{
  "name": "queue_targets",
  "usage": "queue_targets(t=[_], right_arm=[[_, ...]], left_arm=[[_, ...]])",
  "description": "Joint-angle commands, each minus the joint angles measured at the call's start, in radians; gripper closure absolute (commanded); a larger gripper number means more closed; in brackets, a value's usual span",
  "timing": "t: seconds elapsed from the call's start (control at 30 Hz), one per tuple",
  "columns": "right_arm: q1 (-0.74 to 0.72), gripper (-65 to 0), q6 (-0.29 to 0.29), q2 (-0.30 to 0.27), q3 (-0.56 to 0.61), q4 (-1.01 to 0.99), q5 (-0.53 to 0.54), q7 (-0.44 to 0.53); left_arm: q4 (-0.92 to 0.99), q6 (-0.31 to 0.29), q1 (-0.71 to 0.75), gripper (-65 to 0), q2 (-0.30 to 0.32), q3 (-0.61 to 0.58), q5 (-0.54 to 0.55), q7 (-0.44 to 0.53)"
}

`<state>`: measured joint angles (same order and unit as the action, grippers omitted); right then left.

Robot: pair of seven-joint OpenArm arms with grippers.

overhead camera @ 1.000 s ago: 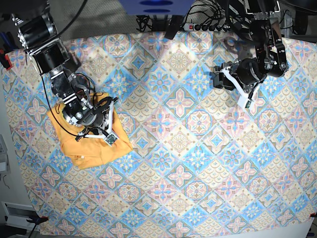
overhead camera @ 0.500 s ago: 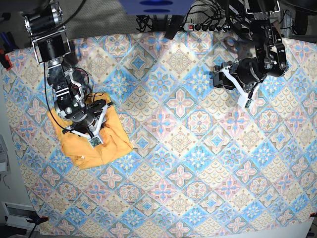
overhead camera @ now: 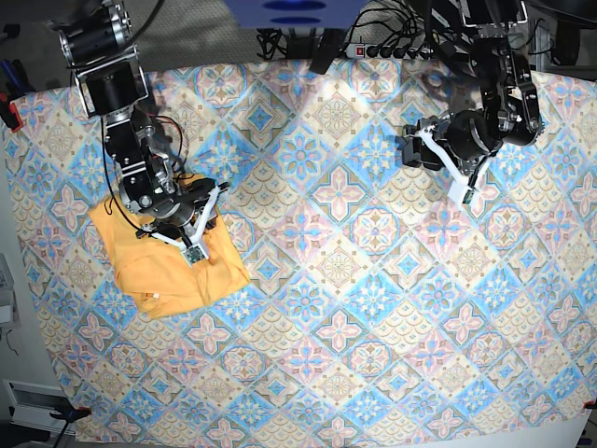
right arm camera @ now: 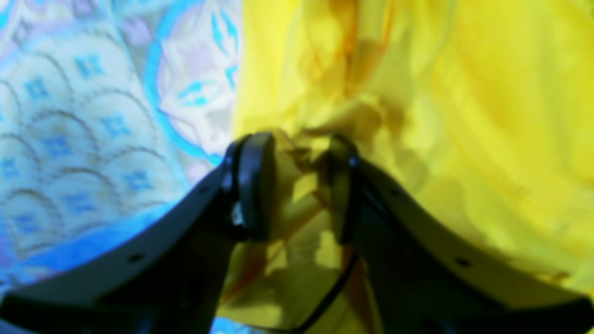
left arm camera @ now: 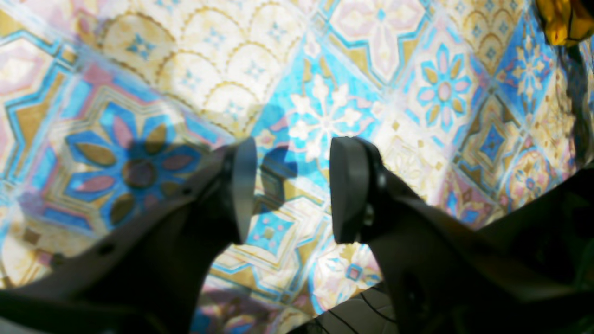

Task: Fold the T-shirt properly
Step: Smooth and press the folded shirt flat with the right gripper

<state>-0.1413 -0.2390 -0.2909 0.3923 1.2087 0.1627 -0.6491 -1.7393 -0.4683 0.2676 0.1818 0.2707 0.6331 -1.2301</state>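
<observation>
T-shirt [overhead camera: 163, 266] lay folded into a compact yellow-orange bundle near the base view's left edge, on the blue-pink tiled tablecloth [overhead camera: 354, 308] covering the bench. Right gripper [right arm camera: 297, 185] sat over the bundle's upper right part, jaws parted, a rumple of yellow cloth between the pads; blurred, couldn't tell if cloth was pinched or just lying in the gap. Right arm and its black cables [overhead camera: 131, 163] hid part of the shirt's top edge from above. Left gripper [left arm camera: 290, 188] hung well apart over bare tablecloth at the far side, jaws released, nothing between them, only its shadow below. A sliver of yellow showed in the left wrist view's top right corner. Power strip [overhead camera: 392, 51] and tangled cords lay beyond the cloth's lower left corner in the base view; red clamp [overhead camera: 11, 114] at the left border
</observation>
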Motion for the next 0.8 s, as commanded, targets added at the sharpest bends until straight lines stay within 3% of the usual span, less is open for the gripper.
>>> queue_targets(t=[0.0, 0.7, 0.77], right_arm=[[-0.021, -19.9, 0.007, -0.009, -0.008, -0.003, -0.005, 0.008], [-0.065, -19.6, -0.001, -0.034, -0.005, -0.043, -0.005, 0.033], [-0.068, -16.5, -0.001, -0.031, -0.006, -0.069, -0.005, 0.035]], left_arm=[[-0.018, -0.005, -0.006, -25.2, 0.008, 0.002, 0.017, 0.014], [-0.014, -0.005, -0.008, -25.2, 0.009, 0.002, 0.017, 0.014], [-0.014, -0.005, -0.008, -25.2, 0.009, 0.002, 0.017, 0.014]])
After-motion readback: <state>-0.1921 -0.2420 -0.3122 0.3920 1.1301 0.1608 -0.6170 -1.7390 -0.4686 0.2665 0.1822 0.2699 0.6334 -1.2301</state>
